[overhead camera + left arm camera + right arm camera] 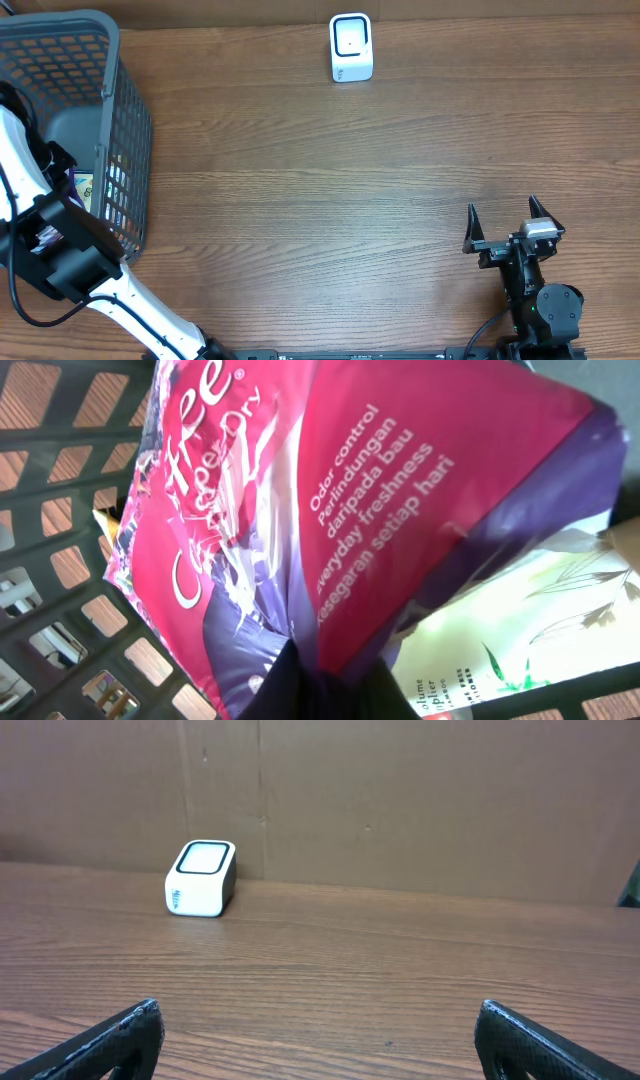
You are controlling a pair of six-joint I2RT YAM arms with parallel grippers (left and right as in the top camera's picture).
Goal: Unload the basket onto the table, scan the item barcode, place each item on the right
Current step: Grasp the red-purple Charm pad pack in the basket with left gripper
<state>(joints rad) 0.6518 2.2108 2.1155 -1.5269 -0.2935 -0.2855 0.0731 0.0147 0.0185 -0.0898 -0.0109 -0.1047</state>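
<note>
A pink and purple packet (pixel 330 490) with white lettering fills the left wrist view, lying inside the grey basket (pixel 130 110). My left gripper (pixel 330 682) is down in the basket, its dark fingers pinched shut on the packet's lower edge. From overhead, the left arm (pixel 50 235) covers the grip itself. The white barcode scanner (pixel 351 47) stands at the table's far edge, window up, and also shows in the right wrist view as the scanner (pixel 201 878). My right gripper (pixel 502 208) rests at the front right, wide open and holding nothing; no barcode shows.
A pale green and white package (pixel 520 620) lies under the pink packet in the basket. The basket's mesh wall (pixel 60 590) stands close on the left of the gripper. A brown cardboard wall (pixel 400 800) rises behind the scanner.
</note>
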